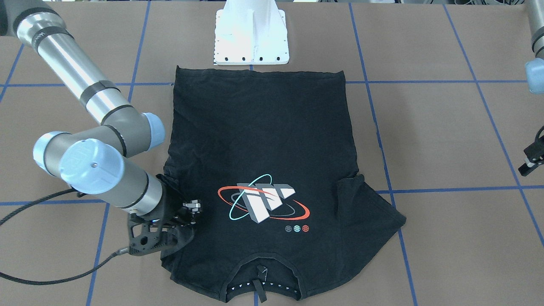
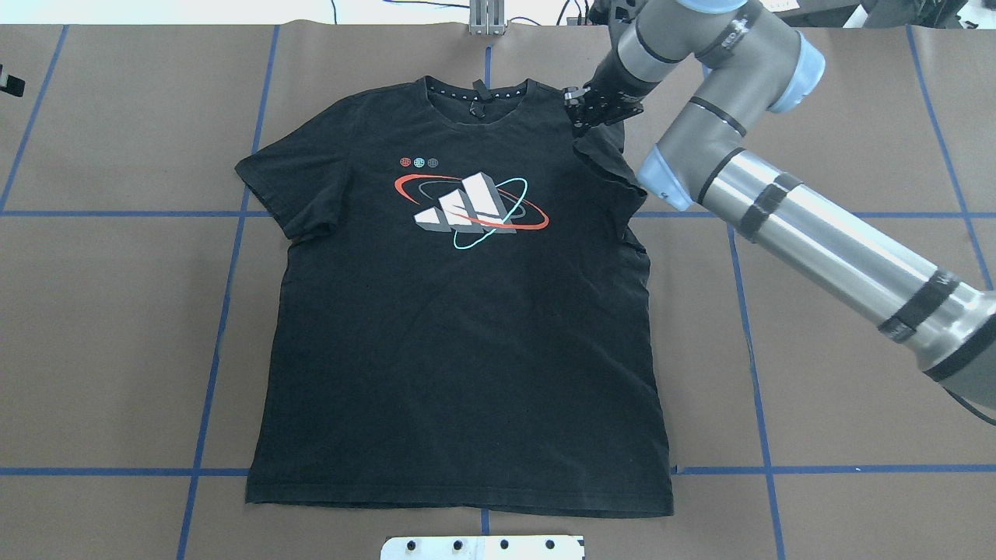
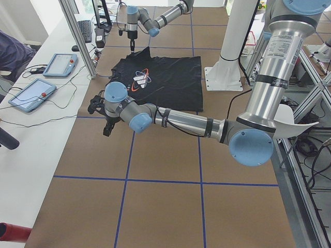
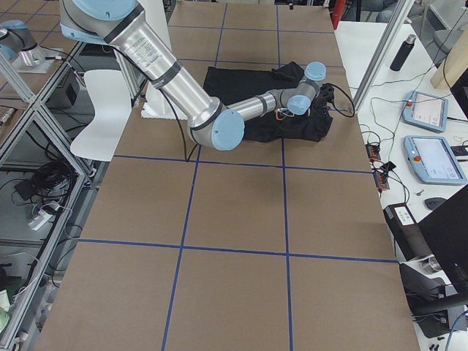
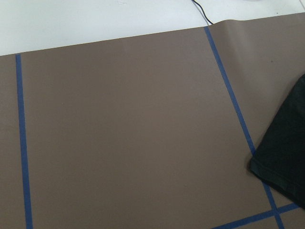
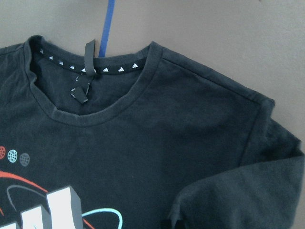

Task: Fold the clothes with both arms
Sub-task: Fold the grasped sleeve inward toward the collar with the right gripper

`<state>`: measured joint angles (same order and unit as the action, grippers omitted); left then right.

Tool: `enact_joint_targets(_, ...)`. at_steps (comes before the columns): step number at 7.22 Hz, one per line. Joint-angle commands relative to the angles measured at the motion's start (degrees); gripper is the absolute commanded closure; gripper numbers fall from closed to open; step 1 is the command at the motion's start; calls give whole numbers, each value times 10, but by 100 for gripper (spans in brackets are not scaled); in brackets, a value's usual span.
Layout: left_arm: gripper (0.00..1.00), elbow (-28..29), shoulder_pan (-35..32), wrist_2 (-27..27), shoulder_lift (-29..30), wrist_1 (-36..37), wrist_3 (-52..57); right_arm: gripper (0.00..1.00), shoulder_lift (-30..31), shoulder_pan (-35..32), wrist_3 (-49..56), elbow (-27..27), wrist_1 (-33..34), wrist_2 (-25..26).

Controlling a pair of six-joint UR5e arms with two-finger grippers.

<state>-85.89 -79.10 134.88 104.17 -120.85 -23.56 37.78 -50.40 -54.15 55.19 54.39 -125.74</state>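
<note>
Over on the brown worktop (image 2: 817, 350) I'm seeing the black T-shirt (image 2: 467, 350) lying flat with the logo (image 2: 467, 204) facing up. Its collar (image 2: 476, 92) is pointing away from the robot and its hem is sitting just in front of the white pedestal base (image 1: 250, 38). Most of the shirt is lying smooth across the blue tape lines (image 2: 226, 311).

The right arm (image 2: 817, 233) is reaching over to the shoulder on its own side. The right fingers (image 2: 582, 117) are sitting right on the sleeve (image 2: 607, 167) there, and as far as I can make out they're pinching together on the fabric. That sleeve is bunching up and folding in over the body of the shirt, and the wrist cam is showing it doubled over beside the collar.

The other sleeve (image 2: 272, 194) is lying spread out flat. The left arm (image 3: 181, 120) is hanging out over bare worktop, well apart from the shirt. The left fingers (image 1: 527, 168) are wide apart. The left wrist cam is just catching a corner of black fabric at its edge
</note>
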Motion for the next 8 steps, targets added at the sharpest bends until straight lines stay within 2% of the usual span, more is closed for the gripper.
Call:
enact_joint_targets(1,0,0,0,0,0,0,0,100,-93,28,-13,-122,-2,70)
enact_joint_targets(2,0,0,-1,0,0,0,-1,100,-113,31,-13,-151,-3,82)
enact_joint_targets(4,0,0,-1,0,0,0,-1,100,-117,32,-13,-155,-5,88)
enact_joint_targets(5,0,0,-1,0,0,0,-2,39,-116,32,-12,-155,-6,87)
enact_joint_targets(6,0,0,0,0,1,0,-2,0,-117,29,-13,-154,-7,87)
enact_joint_targets(7,0,1,0,0,2,0,-3,0,-117,17,-8,-153,-6,79)
enact_joint_targets(8,0,1,1,0,6,-1,-17,0,-116,-2,-7,-153,-5,47)
